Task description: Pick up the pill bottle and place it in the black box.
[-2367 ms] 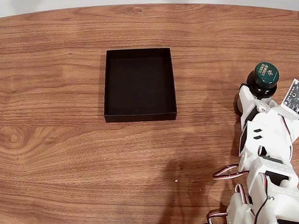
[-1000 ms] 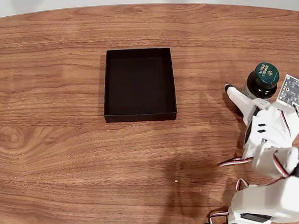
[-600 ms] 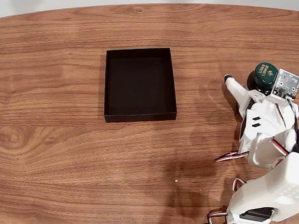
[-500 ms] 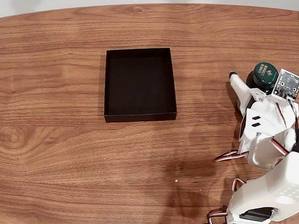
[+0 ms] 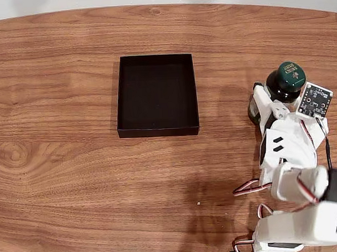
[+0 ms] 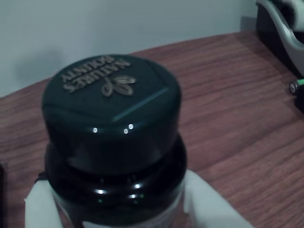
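Note:
The pill bottle (image 5: pixel 286 80), dark green with a printed cap, is at the right side of the table in the fixed view. My gripper (image 5: pixel 275 95) is shut on it below the cap; one white finger (image 5: pixel 262 100) shows on its left. The bottle is still on the table, with a shadow on the wood to its lower left. In the wrist view the pill bottle (image 6: pixel 111 133) looms close, with white fingers (image 6: pixel 40 206) hugging both sides of its body. The black box (image 5: pixel 156 93) sits open and empty, well to the left of the bottle.
The wooden table (image 5: pixel 76 179) ends in a curved far edge against a pale wall. My white arm and its looped cables (image 5: pixel 251 188) occupy the lower right. A dark object with a silvery curved part (image 6: pixel 282 23) stands at the wrist view's top right.
The fingers, open beside the bottle earlier, have shut around it. Bottle and gripper have shifted left and up in the fixed view.

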You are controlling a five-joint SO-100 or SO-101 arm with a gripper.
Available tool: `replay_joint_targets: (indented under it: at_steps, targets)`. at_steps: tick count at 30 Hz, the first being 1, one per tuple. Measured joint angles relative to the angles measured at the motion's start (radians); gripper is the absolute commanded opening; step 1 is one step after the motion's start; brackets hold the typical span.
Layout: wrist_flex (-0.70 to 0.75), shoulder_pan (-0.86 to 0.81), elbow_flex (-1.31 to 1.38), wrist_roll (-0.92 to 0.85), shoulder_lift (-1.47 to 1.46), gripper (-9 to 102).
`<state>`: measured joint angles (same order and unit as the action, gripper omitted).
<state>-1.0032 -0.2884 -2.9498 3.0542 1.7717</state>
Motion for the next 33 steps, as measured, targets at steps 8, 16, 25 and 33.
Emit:
replay_joint_targets:
  at_steps: [8, 16, 25, 33]
  targets:
    - [0.066, -0.002, -0.072, 0.0, 0.204, 23]
    - [0.144, 0.052, -0.075, -0.003, 0.387, 24]
    - [0.265, 0.213, -0.055, -0.003, 0.489, 23]
    - [0.302, 0.426, 0.04, -0.005, 0.492, 22]
